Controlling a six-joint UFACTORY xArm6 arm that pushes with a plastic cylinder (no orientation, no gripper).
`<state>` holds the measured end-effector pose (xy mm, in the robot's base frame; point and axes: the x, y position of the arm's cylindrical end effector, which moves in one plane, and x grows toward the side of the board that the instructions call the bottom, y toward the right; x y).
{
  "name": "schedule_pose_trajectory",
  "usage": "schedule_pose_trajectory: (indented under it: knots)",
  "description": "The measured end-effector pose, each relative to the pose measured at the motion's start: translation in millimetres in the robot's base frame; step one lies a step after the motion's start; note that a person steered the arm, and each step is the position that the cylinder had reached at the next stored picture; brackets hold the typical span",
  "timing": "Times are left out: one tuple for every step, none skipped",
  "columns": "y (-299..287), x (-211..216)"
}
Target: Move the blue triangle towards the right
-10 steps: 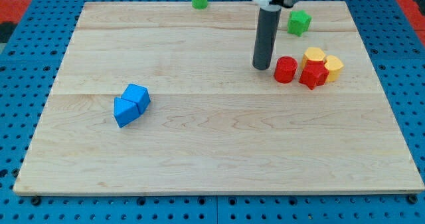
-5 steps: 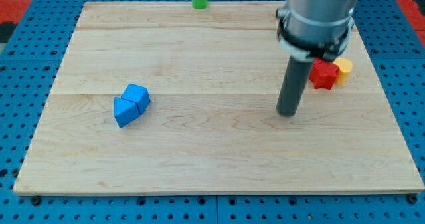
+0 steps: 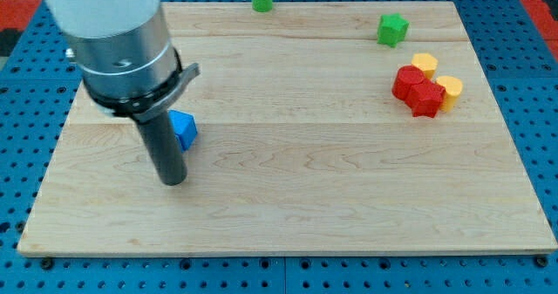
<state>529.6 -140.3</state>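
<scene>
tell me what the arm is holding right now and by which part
Nothing is held; the arm has no jaws. My tip rests on the board just below the blue block.

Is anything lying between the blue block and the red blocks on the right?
No. In the camera view, bare board runs from the blue block to the red blocks. My tip sits below-left of the blue block, outside that stretch.

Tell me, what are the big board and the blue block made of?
The board looks like pale wood with a smooth, matt finish: you can see grain lines and plank seams running across it. The blue block, partly hidden behind my rod just above my tip, is one solid bright colour, so maybe painted wood or plastic; I can't tell which.
</scene>
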Motion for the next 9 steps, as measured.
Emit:
schedule_pose_trajectory:
  knots:
    - [-40,-3]
    - [-31,-23]
    - [8,-47]
    - [33,-79]
    - [50,-117]
    - [60,-147]
    - [68,-138]
    - [68,-117]
    - [68,-91]
